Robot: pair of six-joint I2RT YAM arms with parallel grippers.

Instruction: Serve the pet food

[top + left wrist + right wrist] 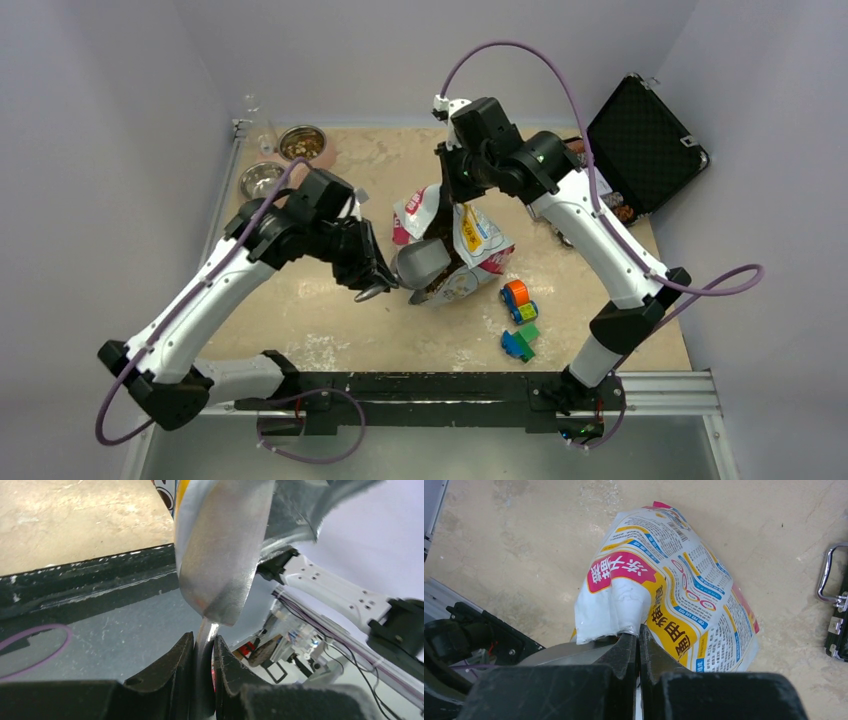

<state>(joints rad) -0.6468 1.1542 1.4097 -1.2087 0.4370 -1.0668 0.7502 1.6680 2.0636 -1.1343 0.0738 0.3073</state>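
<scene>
Mostly, the kibble (439,287) shows as a dark brown patch inside the open mouth of the bag (478,243), which lies in the middle of the surface (330,320). More brown kibble sits in the far bowl (302,144) at the far left corner, and a second, bare steel bowl (260,179) stands just beside it.

The bag's long axis runs roughly across the surface. Its mouth faces the left arm and its closed end points right, toward the toy car (517,298) and blocks (519,342). Its printed side is turned up.

The right gripper (638,632) hangs over the far side of the mouth, its fingers (624,647) pressed together on the bag's white upper lip and holding it raised.

The left gripper (203,642) pinches the thin handle of a metal scoop (220,555) between its fingers (177,660). The scoop's long axis runs from the gripper toward the bag, and its bowl lies at the mouth, close to the kibble. Whether it carries any kibble cannot be told.

A black case (645,140) stands open at the far right edge.
</scene>
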